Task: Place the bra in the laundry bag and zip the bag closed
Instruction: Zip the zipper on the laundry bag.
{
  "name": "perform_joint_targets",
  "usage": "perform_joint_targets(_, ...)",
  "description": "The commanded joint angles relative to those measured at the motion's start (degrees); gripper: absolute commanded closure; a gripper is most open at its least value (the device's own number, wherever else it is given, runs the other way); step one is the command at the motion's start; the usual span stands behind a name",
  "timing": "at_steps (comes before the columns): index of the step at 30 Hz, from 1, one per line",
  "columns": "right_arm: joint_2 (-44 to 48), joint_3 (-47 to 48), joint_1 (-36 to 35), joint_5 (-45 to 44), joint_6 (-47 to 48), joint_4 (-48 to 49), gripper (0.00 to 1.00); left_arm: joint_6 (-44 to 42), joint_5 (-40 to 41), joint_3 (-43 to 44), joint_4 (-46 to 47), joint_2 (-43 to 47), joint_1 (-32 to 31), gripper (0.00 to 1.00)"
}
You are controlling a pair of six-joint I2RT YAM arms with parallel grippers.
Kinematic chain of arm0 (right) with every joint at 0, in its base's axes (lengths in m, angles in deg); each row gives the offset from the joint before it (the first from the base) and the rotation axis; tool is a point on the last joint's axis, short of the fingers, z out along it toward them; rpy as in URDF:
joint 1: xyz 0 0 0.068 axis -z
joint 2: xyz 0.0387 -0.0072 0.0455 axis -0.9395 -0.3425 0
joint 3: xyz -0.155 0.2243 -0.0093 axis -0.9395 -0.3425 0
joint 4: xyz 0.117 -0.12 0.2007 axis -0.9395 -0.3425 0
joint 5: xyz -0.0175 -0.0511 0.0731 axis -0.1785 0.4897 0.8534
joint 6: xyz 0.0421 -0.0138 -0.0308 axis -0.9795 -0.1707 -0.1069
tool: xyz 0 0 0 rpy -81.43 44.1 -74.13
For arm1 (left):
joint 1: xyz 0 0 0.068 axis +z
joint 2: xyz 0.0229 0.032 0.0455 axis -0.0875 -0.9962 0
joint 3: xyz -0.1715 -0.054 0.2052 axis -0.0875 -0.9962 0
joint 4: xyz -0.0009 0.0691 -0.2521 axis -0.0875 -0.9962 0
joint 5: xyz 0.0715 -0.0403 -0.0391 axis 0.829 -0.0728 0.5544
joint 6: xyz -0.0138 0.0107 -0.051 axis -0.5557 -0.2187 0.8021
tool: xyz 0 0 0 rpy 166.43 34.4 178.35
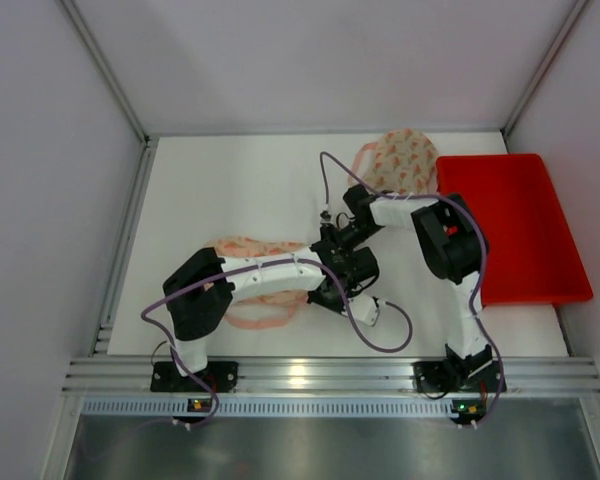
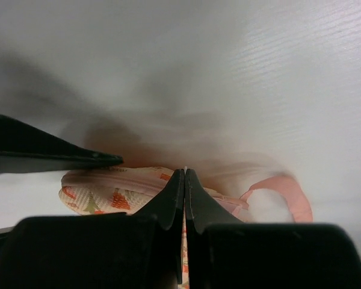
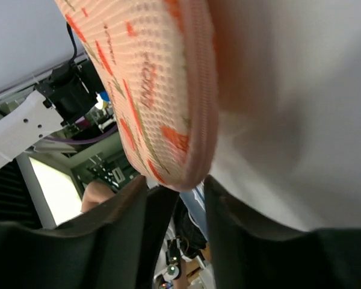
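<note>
Progress seems small so far, judged from above: a patterned mesh piece (image 1: 250, 245), which I take for the laundry bag, lies on the tabletop (image 1: 230, 180) under the left arm. It reaches up to the place where the left hand (image 1: 338, 262) and the right hand (image 1: 332, 232) meet. Pink strap loops (image 1: 265, 318) come out of it on the near side of the left hand; I suppose they belong to the bra, but how much of the bra is inside I cannot tell. A second round patterned piece (image 1: 405, 160) lies well beyond the right hand, just beside the red tray (image 1: 520, 240); what it is I cannot say. From the left wrist, the left hand is fully closed, and whether a thin edge of cloth is pinched in it is not clear. Right at its fingertips the laundry bag's edge is raised off the table, with one of the pink strap loops to the right. From the right wrist, the right hand stands about half open, and the pink-trimmed edge of the laundry bag hangs right at the gap between its fingers, not clamped. No closed zipper is visible, so in my judgement the tucking in and the whole zipping are not yet done.
</note>
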Motion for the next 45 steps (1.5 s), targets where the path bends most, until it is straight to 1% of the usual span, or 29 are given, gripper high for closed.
perform_joint_targets(1,-0.48,3.06,-3.06,3.71,-1.02,1.10,0.61,-0.03,0.38,2.08,1.19,0.43,-0.05,1.00)
perform_joint_targets(2,-1.27,3.59,-3.32,3.89,-1.02,1.01,0.67,-0.12,0.21,1.90,1.10,0.52,-0.05,1.00)
perform_joint_targets(3,-1.54,4.81,-3.24,3.98,-0.84,0.75,0.83,-0.21,0.21,1.73,1.19,0.78,-0.05,1.00)
perform_joint_targets(5,-2.33,5.96,-2.80,3.63,0.30,-0.47,0.98,-0.29,-0.75,0.50,1.19,1.84,-0.14,1.00)
perform_joint_targets(6,-2.51,6.84,-2.63,3.28,0.74,-0.92,1.00,-0.29,-1.19,-0.03,1.10,2.19,-0.14,1.00)
perform_joint_targets(10,-3.56,8.51,-0.70,1.69,2.49,-2.06,1.00,0.06,-3.13,-4.33,1.02,5.52,-1.01,1.00)
perform_joint_targets(14,-5.84,11.85,0.98,0.20,5.92,-6.62,1.00,0.67,-3.75,-10.73,0.66,8.25,-3.39,1.00)
perform_joint_targets(15,-6.19,12.99,1.15,-0.41,6.62,-7.15,1.00,0.93,-5.40,-11.63,0.58,9.39,-3.74,1.00)
perform_joint_targets(17,-7.42,14.22,1.59,-0.94,8.29,-8.21,1.00,1.63,-6.03,-13.64,-0.03,10.45,-4.53,1.00)
perform_joint_targets(22,-10.85,20.46,2.38,-2.79,12.95,-13.82,1.00,2.08,-7.26,-16.55,-1.36,13.35,-5.32,1.00)
perform_joint_targets(24,-11.73,22.39,2.39,-3.32,13.05,-14.10,1.00,2.25,-6.74,-16.56,-1.27,13.53,-5.41,1.00)
perform_joint_targets(25,-11.74,22.75,2.39,-3.41,12.52,-14.10,0.98,2.43,-5.95,-16.12,-1.27,13.36,-5.32,1.00)
perform_joint_targets(26,-11.65,23.19,2.39,-3.41,12.17,-14.02,0.80,2.52,-5.51,-15.68,-1.18,13.18,-5.32,1.00)
perform_joint_targets(28,-10.25,22.93,2.39,-3.49,10.59,-13.06,0.60,3.04,-5.07,-13.84,-1.01,11.87,-5.06,1.00)
perform_joint_targets(29,-9.46,22.32,2.47,-3.67,10.06,-12.79,0.45,3.22,-4.98,-13.14,-0.83,10.47,-4.89,1.00)
perform_joint_targets(31,-7.18,21.35,2.56,-3.93,9.53,-12.70,0.39,3.31,-4.98,-11.38,-0.92,9.23,-3.75,1.00)
perform_joint_targets(36,-3.13,15.29,3.53,-3.32,11.10,-14.72,0.38,3.13,-4.63,-8.39,1.36,7.12,-0.41,1.00)
perform_joint_targets(38,-1.29,12.92,3.62,-2.53,11.38,-14.72,0.38,3.05,-4.63,-5.94,2.07,6.42,1.70,1.00)
perform_joint_targets(39,-0.84,10.47,3.53,-1.14,10.85,-14.02,0.38,3.05,-2.54,-5.14,2.51,5.98,2.84,1.00)
perform_joint_targets(41,0.04,7.83,3.18,0.36,9.63,-12.70,0.38,2.43,-1.90,-3.38,3.56,5.53,3.55,1.00)
perform_joint_targets(42,0.22,7.20,2.92,1.94,8.31,-10.96,0.37,2.26,-1.64,-2.85,3.91,5.27,3.81,1.00)
perform_joint_targets(45,-0.57,7.98,1.16,3.44,7.16,-10.15,0.36,1.55,-2.16,-0.66,4.36,4.40,4.08,1.00)
